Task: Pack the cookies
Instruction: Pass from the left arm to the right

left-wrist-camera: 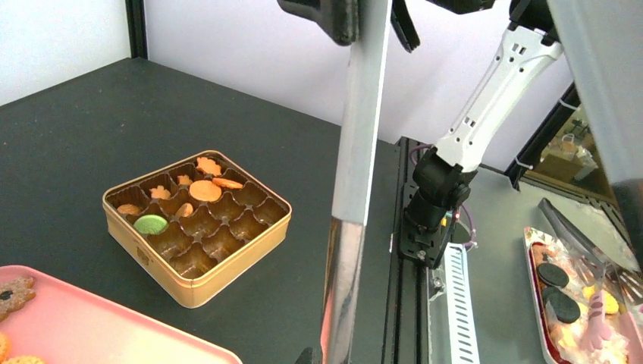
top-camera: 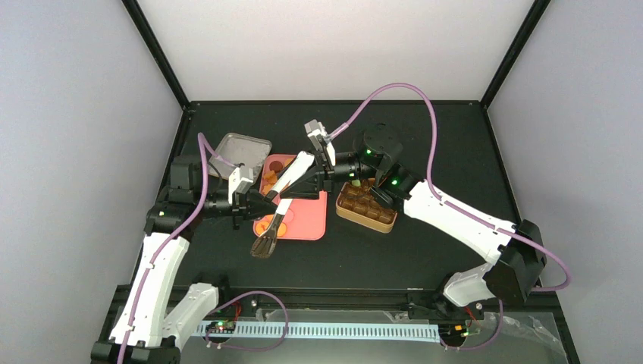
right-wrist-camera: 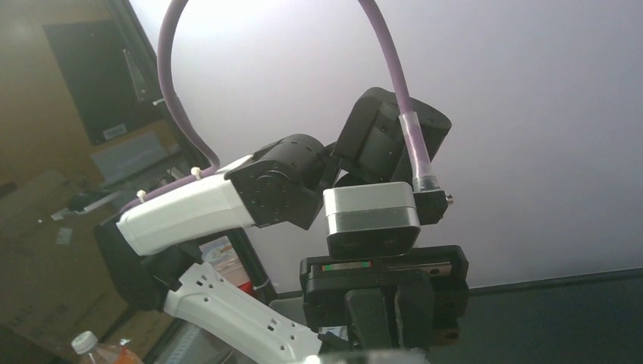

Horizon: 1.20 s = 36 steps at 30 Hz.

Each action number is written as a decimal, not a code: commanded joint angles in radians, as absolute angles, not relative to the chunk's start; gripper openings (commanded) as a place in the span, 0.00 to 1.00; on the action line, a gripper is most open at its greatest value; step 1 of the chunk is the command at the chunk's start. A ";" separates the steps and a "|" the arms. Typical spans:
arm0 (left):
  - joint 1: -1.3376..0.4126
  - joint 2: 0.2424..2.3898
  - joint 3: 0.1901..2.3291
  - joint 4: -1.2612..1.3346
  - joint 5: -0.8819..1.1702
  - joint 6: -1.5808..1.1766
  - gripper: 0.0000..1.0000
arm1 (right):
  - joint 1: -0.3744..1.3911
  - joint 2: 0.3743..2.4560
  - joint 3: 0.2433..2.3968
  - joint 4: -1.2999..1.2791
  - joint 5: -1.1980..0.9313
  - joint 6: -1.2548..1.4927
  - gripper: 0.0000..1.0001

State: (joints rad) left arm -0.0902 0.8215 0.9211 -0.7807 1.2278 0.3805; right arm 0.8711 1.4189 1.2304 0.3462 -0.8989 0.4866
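Observation:
Orange cookies (top-camera: 269,180) lie on the pink tray (top-camera: 307,220). The gold tin (top-camera: 366,205) stands right of it. In the left wrist view the gold tin (left-wrist-camera: 199,292) holds several orange cookies (left-wrist-camera: 205,189) and a green one (left-wrist-camera: 151,224) in its brown cups. Long tongs (top-camera: 282,199) with white arms hang over the tray, their dark scoop end low. My left gripper (top-camera: 261,206) is shut on their middle; the right wrist view shows the left gripper (right-wrist-camera: 394,311) closed round a thin strip. My right gripper (top-camera: 322,173) is closing on the white upper end (left-wrist-camera: 364,19).
A grey tin lid (top-camera: 241,149) lies behind the left arm. The pink tray's corner (left-wrist-camera: 91,326) shows at the lower left of the left wrist view. Beyond the table's near rail a second tray (left-wrist-camera: 534,258) holds dark cookies (left-wrist-camera: 561,296) and tongs.

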 commanded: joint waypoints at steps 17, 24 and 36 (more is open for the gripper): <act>-0.097 0.807 0.959 -0.738 1.190 0.350 0.32 | 0.868 1.363 1.224 0.237 -0.882 0.416 0.45; -0.098 0.840 1.002 -0.830 1.010 0.455 0.54 | 0.827 1.301 1.227 0.034 -0.763 0.310 0.39; -0.093 0.903 1.034 -0.863 0.634 0.447 0.64 | 0.780 1.131 1.092 -0.211 -0.111 0.047 0.39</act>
State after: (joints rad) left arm -0.0959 0.8787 0.9966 -0.8310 0.7879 0.4419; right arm 0.7849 1.1767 1.1522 -0.1371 -0.4679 0.1581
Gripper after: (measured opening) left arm 0.637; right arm 0.386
